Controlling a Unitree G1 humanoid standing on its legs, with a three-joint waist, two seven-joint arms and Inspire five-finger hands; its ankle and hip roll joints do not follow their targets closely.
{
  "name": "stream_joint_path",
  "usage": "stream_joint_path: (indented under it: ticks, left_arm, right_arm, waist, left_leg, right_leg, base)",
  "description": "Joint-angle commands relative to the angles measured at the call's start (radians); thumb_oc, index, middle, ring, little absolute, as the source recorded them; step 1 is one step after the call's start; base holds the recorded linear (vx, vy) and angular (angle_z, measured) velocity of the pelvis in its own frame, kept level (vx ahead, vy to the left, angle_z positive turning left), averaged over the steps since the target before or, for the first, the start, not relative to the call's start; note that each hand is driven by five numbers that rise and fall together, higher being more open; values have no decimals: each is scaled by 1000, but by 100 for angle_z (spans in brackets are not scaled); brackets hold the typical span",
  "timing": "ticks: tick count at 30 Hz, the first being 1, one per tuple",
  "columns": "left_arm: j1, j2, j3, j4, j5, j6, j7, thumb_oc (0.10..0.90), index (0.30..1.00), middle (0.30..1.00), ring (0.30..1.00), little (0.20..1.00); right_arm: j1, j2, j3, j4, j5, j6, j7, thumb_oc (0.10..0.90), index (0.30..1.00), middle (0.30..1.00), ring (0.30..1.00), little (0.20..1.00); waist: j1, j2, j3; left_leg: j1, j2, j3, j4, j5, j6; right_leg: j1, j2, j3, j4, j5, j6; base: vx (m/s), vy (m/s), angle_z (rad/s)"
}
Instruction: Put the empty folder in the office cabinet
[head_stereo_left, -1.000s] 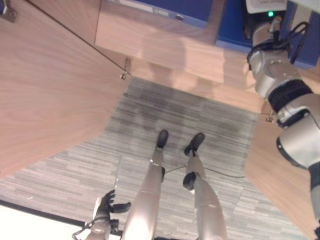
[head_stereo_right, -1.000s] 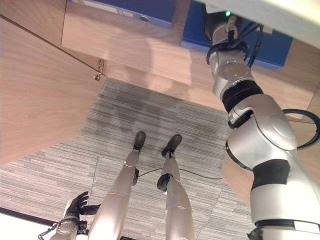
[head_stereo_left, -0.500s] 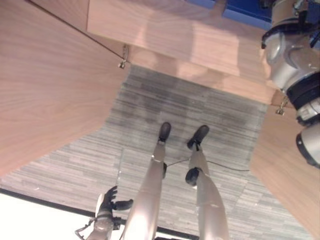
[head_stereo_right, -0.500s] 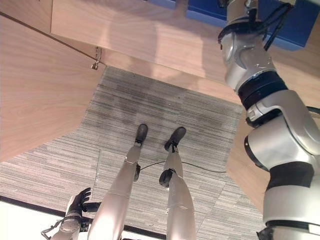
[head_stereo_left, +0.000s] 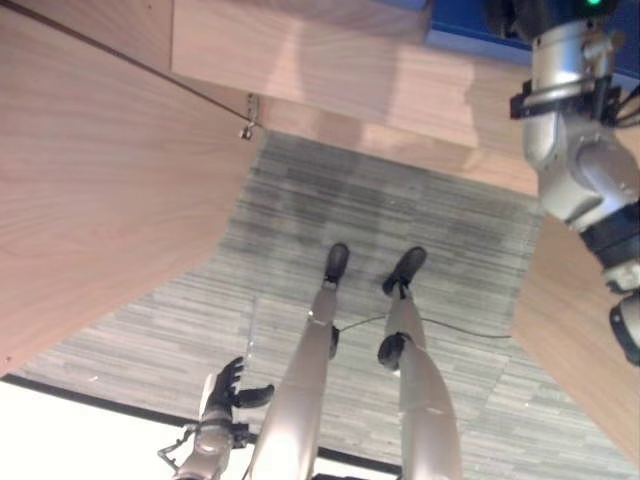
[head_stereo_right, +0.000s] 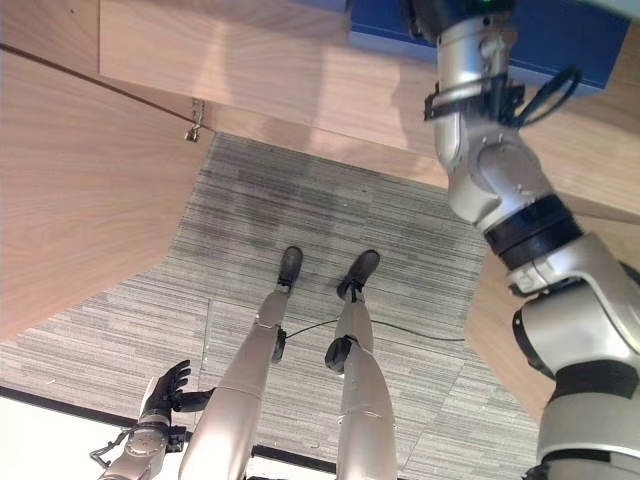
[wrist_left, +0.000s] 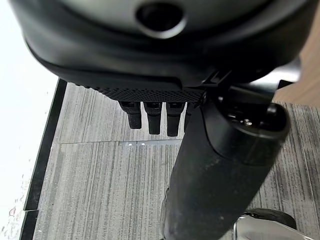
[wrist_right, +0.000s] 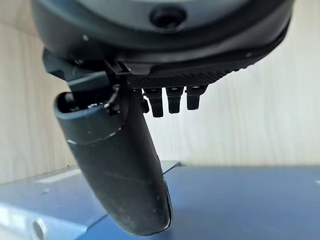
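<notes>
The right hand (wrist_right: 150, 90) is up inside the office cabinet (head_stereo_right: 300, 80), above the blue folder (wrist_right: 240, 200). In the right wrist view its fingers (wrist_right: 172, 100) point straight out toward the pale wood back wall and its thumb (wrist_right: 120, 170) hangs down just over the folder's flat face — whether it touches the folder I cannot tell. The hand is relaxed and straight, with nothing pinched or wrapped in it.

The folder lies on the cabinet shelf, its blue edge (head_stereo_right: 560, 40) showing at the shelf's front lip in the head views. A second blue folder (wrist_right: 45, 205) with a round finger hole in its spine lies just beside it on the same shelf, nearer the cabinet's left side; their edges look close, but whether they touch is unclear.

Both cabinet doors stand wide — the left door (head_stereo_left: 100, 200) swung out with its hinge (head_stereo_left: 247, 128) showing at the cabinet's lower front edge, the right door (head_stereo_left: 580, 340) angled out on the other side. Between them is a broad stretch of grey striped carpet (head_stereo_left: 380, 210).

The left hand (head_stereo_left: 228, 388) hangs low by the robot's side over the carpet, near the dark strip where the carpet meets a white surface; its fingers are straight and loosely spread, holding nothing.
</notes>
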Motion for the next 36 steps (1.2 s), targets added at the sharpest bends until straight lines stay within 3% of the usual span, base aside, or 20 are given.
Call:
stream_joint_path:
  ticks: [1,7,18,24,28,36]
  left_arm:
    - [195,12,18,-21,28,30,10,800,900,900,900,900]
    - [226,15,3,-49,14,26,0,800,900,900,900,900]
    - [260,17,6,-69,-12,27,-10,800,900,900,900,900]
    - [252,-10,24,-27,-3,39,-14,800,900,900,900,900]
    - [241,-14,29,-7,5,42,-10,800,900,900,900,900]
    - [209,-5,25,32,-4,40,12,800,900,900,900,900]
  right_arm:
    - [25,-127,-68,-144,-110,-7,-110,800,900,900,900,900]
    - [100,-149,-99,-138,-103,-2,-103,800,900,900,900,900]
    - [85,-119,-99,-148,-82,-15,-98,800,900,900,900,900]
    - [208,-103,-127,-213,-94,-44,-62,800,900,900,900,900]
    - [249,-75,-85,-186,-75,-70,-19,800,900,900,900,900]
    - [126,23,54,45,-11,-61,26,800,900,900,900,900]
  waist:
    - [-34,41,-9]
    - [-47,38,-9]
    - [-57,43,-9]
    - [-71,31,-9]
    - [-73,21,-9]
    - [-60,18,-9]
  left_leg:
    - [64,-21,-33,-46,-92,36]
    - [91,-21,-22,-47,-97,38]
    - [109,-25,-11,-41,-104,45]
    - [108,-24,-13,-45,-104,46]
    - [101,-20,-12,-52,-99,42]
    - [86,-18,-18,-54,-94,38]
  right_leg:
    - [50,-19,27,25,-55,137]
    - [68,-20,31,24,-51,139]
    - [80,-21,54,23,-47,136]
    - [77,-22,52,23,-49,137]
    - [70,-20,46,21,-47,138]
    - [54,-17,37,18,-44,134]
  base:
    - [-16,16,-10]
    - [-12,23,-7]
    - [-6,20,-5]
    - [0,0,0]
    - [0,0,0]
    - [0,0,0]
